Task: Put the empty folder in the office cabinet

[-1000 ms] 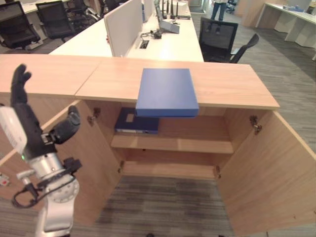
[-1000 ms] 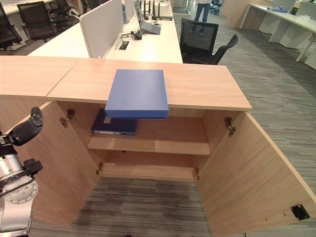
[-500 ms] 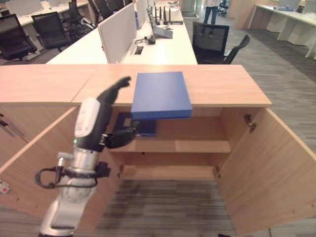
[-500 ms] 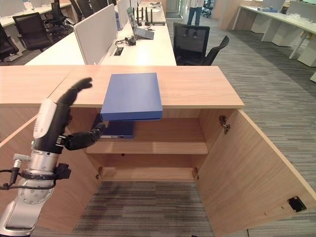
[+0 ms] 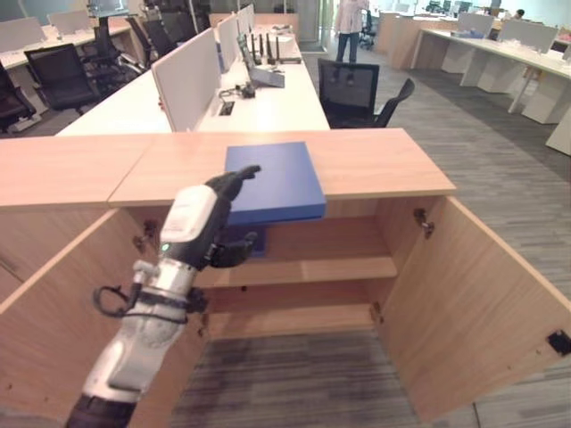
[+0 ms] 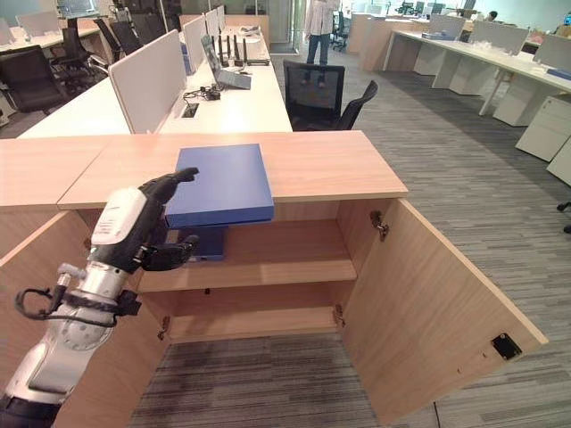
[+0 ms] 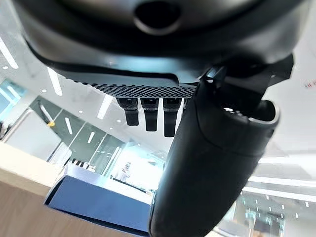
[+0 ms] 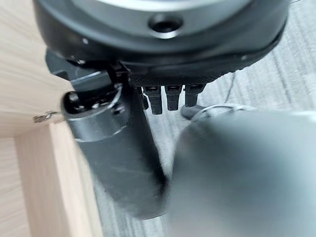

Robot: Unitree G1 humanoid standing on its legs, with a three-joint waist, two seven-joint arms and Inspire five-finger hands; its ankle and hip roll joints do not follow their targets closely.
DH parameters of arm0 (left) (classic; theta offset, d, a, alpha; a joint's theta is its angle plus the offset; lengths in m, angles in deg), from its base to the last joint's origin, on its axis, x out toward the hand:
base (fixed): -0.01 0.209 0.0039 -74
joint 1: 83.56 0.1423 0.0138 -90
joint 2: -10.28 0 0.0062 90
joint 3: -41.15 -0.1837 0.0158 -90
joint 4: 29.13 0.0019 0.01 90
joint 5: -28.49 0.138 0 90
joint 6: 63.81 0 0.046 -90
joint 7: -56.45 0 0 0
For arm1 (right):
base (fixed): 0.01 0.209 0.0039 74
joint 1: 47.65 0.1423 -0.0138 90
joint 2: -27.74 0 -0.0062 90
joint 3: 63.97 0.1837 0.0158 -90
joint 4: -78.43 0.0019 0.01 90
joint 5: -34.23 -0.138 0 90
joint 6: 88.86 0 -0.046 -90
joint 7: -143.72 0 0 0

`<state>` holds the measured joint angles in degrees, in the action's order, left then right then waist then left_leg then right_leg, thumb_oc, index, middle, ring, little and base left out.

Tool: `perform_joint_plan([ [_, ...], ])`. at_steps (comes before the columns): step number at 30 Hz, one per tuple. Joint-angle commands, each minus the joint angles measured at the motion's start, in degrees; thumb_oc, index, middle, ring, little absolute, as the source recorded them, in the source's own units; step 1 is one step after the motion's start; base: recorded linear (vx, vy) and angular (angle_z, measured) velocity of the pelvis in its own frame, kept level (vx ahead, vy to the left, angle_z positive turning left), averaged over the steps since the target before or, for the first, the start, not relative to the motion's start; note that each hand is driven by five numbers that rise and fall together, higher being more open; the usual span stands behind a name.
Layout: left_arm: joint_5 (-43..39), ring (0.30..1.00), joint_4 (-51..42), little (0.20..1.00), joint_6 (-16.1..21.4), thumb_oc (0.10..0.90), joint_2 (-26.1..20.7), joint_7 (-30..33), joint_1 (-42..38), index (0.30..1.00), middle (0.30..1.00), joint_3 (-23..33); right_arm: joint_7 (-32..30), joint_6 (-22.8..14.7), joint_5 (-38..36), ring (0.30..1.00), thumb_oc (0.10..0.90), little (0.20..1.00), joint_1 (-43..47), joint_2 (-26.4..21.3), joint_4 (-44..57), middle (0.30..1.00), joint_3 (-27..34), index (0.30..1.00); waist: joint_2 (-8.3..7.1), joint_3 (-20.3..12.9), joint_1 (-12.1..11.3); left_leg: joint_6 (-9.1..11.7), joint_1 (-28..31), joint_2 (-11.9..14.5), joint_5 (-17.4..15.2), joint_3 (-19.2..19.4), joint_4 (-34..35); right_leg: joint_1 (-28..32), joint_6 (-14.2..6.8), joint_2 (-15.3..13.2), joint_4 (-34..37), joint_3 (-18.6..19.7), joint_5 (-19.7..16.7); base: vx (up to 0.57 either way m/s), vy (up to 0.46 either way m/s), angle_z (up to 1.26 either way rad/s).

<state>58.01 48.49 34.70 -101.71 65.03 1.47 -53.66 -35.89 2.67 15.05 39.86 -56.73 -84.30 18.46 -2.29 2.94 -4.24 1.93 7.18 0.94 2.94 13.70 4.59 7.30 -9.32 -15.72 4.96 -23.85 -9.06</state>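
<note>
Observed condition: the blue folder [image 5: 272, 181] lies flat on the wooden cabinet top [image 5: 375, 165], its near edge overhanging the front lip above the open cabinet [image 6: 268, 267]. Both cabinet doors stand swung wide, the right door [image 6: 428, 312] angled toward the viewer. A second dark blue folder [image 6: 207, 242] rests on the upper shelf [image 6: 268, 269] inside, toward its left end. The left arm rises from the lower left with the forearm angled upward and forward; the left robot hand [image 5: 219, 209] is raised at the folder's near left corner. Its fingers [image 5: 239, 175] are extended and relaxed, reaching over the corner of the folder, while the thumb [image 5: 234, 252] sits apart below, at the level of the cabinet opening. The fingers are apart and hold nothing; whether the fingertips touch the folder's surface cannot be told. In the left wrist view the straight fingers [image 7: 150, 116] and thumb point toward the folder's edge, with open space between. The right robot hand [image 8: 118, 163] appears in its own wrist view beside a wooden panel over carpeted floor, thumb extended and fingers straight, holding nothing. Office desks [image 5: 259, 89] and chairs [image 5: 357, 85] stand beyond the cabinet, and a person [image 5: 348, 27] stands at the far end of the aisle.
</note>
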Motion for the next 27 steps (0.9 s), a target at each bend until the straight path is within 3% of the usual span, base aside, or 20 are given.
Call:
perform_joint_plan([
  [1,3.5,0.9,-2.5,0.9,1.1,0.8,-3.7,5.1,-10.6,0.9,0.9,0.6,-0.4,-0.2,1.6,0.9,0.8,0.9,2.7,1.7,-2.2,0.9,-1.8,0.9,-1.31,-0.3,0.3,2.9,1.0,2.4,-5.8,-3.5,0.4,0.5,-3.4,-2.4,-0.4,1.9,-0.2,0.01,0.002,-0.03],
  [12,8.8,0.9,4.4,0.9,-0.8,0.8,-2.9,5.6,-16.9,0.9,0.9,-5.5,-1.1,-0.1,1.6,0.9,0.8,0.9,2.9,1.1,-3.5,0.9,-1.7,0.9,-0.95,-0.7,1.7,2.8,1.7,2.4,-6.0,-2.7,0.4,0.5,-3.3,-2.2,-0.3,2.6,-0.1,0.01,0.002,-0.06],
  [27,14.7,0.9,11.6,0.9,-3.7,0.8,-2.2,7.8,-20.5,0.9,0.9,-8.8,-1.6,-0.2,2.0,0.9,0.8,0.9,3.1,0.7,-3.9,0.9,-2.0,0.9,-0.94,-0.6,2.4,2.7,2.2,2.4,-6.1,-2.1,0.4,0.5,-3.2,-2.0,-0.3,3.1,-0.1,0.0,0.0,-0.01],
])
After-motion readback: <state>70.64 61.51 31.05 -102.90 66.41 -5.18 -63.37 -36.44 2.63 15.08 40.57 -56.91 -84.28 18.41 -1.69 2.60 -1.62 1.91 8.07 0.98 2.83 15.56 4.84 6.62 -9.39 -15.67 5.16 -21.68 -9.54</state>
